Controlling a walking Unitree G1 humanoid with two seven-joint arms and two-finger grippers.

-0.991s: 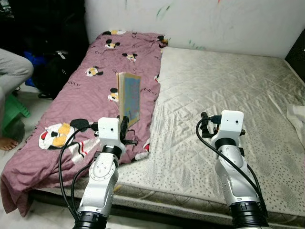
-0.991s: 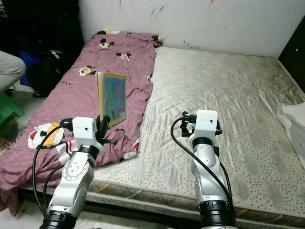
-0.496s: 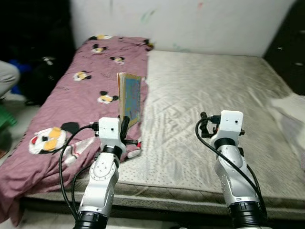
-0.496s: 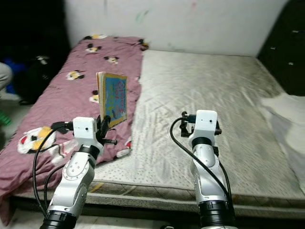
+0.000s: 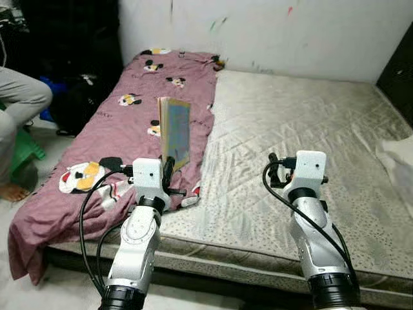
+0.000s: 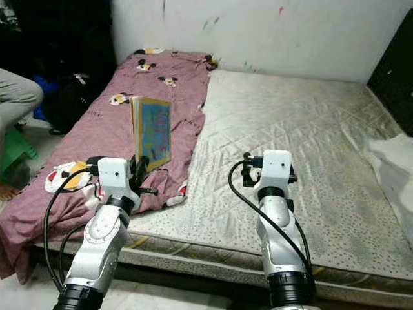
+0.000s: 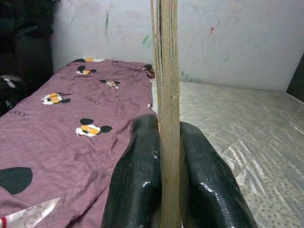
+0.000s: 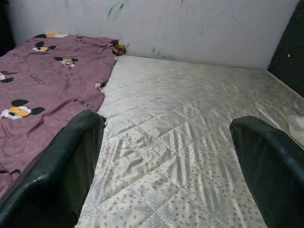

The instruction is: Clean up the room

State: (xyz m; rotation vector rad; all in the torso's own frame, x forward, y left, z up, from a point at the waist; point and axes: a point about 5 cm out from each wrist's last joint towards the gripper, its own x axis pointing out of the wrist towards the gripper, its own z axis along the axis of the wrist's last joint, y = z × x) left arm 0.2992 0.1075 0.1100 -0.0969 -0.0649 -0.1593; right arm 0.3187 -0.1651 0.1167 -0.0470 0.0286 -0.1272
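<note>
While upright, book (image 7: 168, 95) pinched between left gripper (image 7: 167, 180) fingers (image 7: 137, 175).

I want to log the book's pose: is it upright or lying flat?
Upright. The book stands on edge, clamped at its lower edge by the left gripper, above the blanket.

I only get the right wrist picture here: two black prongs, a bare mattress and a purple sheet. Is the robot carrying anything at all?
Observer: Yes. The left gripper is shut on a thin book, held upright on its edge.
Operator: Where is the book, relative to the bed?
Observer: Above the purple sheet, near where it meets the bare mattress.
Operator: Anyone else in the room?
Observer: A person's bent leg shows at the robot's far left, beside the bed.
</note>
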